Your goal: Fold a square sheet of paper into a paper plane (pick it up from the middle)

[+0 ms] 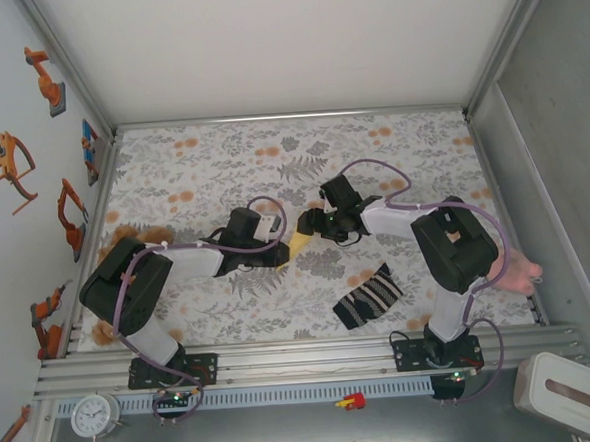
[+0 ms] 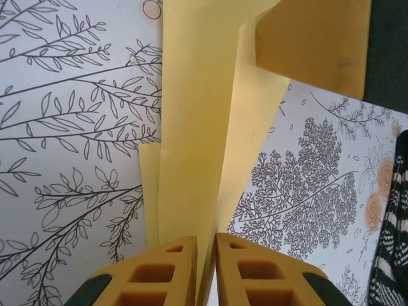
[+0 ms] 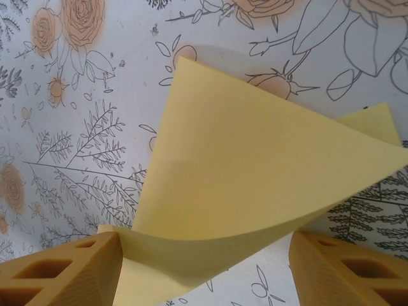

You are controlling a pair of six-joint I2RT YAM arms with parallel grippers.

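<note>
The top camera looks down from above the near edge. Both wrist cameras closely face the paper (image 2: 191, 159) mid-scene.

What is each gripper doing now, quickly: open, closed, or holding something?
Left gripper: closed, pinching the folded yellow paper.
Right gripper: open, fingers wide apart, the paper lying between them unclamped.

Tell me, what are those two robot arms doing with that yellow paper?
They are folding the yellow paper into a plane over the flowery table. The left gripper is pinched shut on one narrow, folded end. The right gripper is open, with its fingers spread on either side of the wider end. The paper has long creases but is not a finished plane yet. A striped sock lies nearby, untouched.
</note>
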